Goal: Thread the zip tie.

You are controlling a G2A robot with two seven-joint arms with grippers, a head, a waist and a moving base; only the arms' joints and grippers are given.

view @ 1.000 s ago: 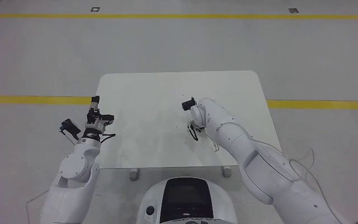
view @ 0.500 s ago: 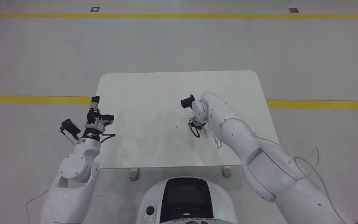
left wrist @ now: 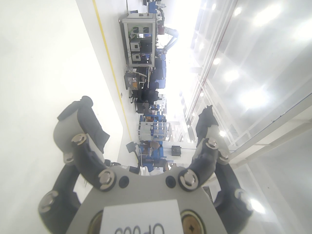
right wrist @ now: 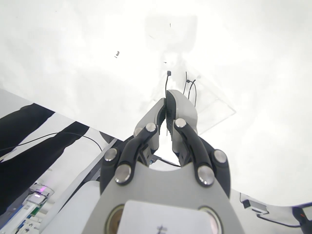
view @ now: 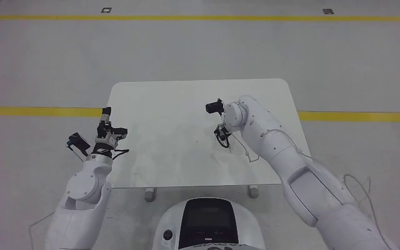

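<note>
Your right gripper (right wrist: 166,99) pinches a zip tie (right wrist: 167,83) — jaws closed on it.
Its head pokes out over the table (view: 162,112), near a clear tray (right wrist: 219,108) holding spare ties (right wrist: 192,87); your left gripper (left wrist: 146,105) gapes wide.

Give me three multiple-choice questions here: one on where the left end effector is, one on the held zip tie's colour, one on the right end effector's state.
1. Where is the left end effector relative to the table? A over its middle; B at its left edge; C beyond its far edge.
2. The held zip tie is: A white; B red; C black.
3. The right end effector is: A shut on the zip tie; B wide open; C shut on nothing.
Answers: B, the top view shows it at the left edge; C, its strap is black; A, it clamps the strap.
</note>
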